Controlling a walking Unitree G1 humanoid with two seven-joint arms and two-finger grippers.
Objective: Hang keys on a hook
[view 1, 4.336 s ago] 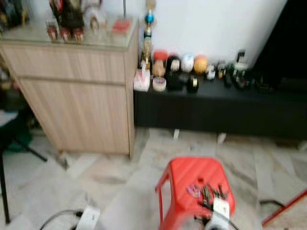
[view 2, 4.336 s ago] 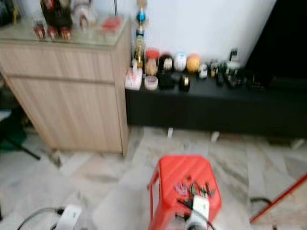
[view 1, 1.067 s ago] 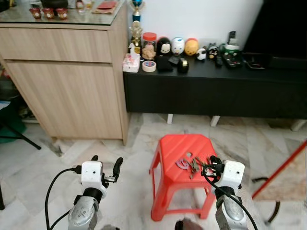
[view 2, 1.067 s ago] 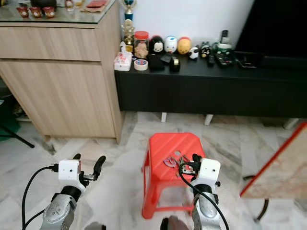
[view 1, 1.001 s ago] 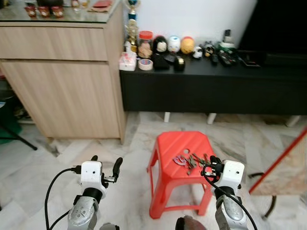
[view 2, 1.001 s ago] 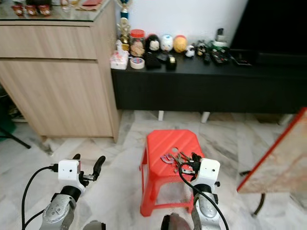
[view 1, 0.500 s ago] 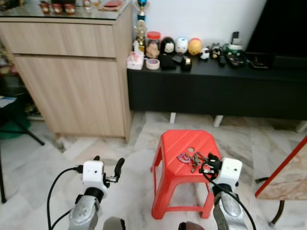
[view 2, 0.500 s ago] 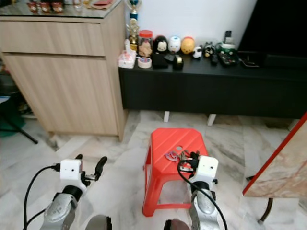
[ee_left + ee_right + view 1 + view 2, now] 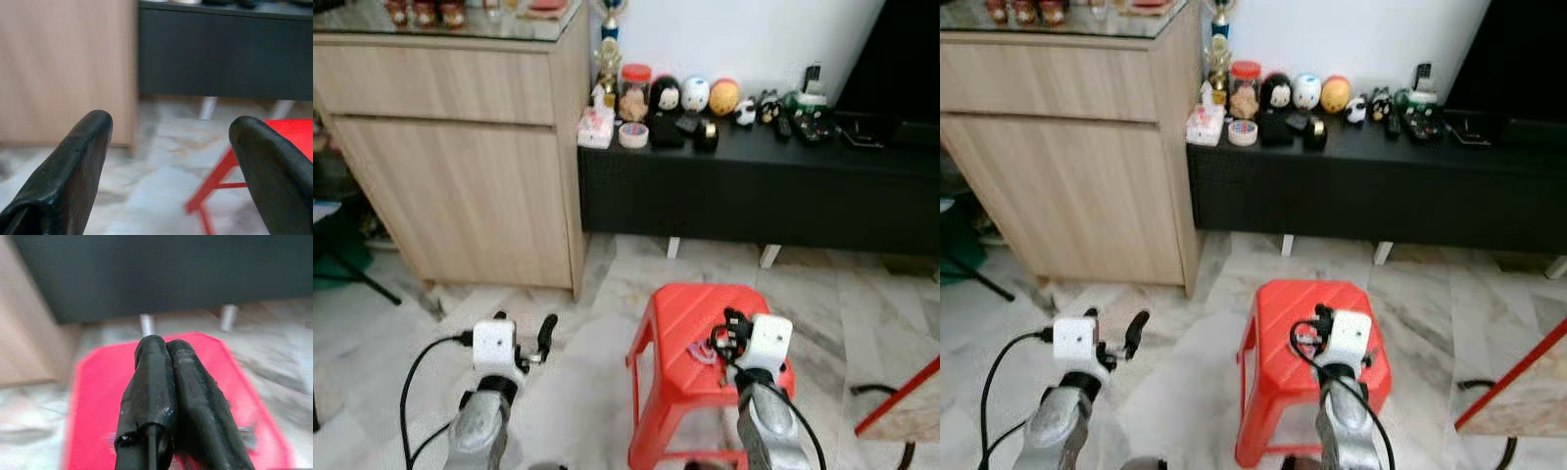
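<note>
A bunch of keys (image 9: 701,351) with a pinkish tag lies on top of a red plastic stool (image 9: 671,367), partly hidden behind my right gripper (image 9: 727,327). That gripper hovers just above the stool's top, and in the right wrist view its fingers (image 9: 166,382) are pressed together with nothing between them and the red stool (image 9: 98,382) under them. My left gripper (image 9: 524,328) is held out over the marble floor to the left of the stool. It is open, and its fingers (image 9: 73,161) stand wide apart.
A light wooden cabinet (image 9: 460,147) stands at the back left. Beside it is a low black bench (image 9: 754,196) with figurines and small items along its top. A red-edged slab (image 9: 911,406) and a cable (image 9: 867,390) lie at the lower right, and a black leg (image 9: 362,284) is at the left.
The camera has shifted, so the stool now sits lower in the picture. My right gripper now stands over the stool's top and covers part of the keys. The left gripper stays open.
</note>
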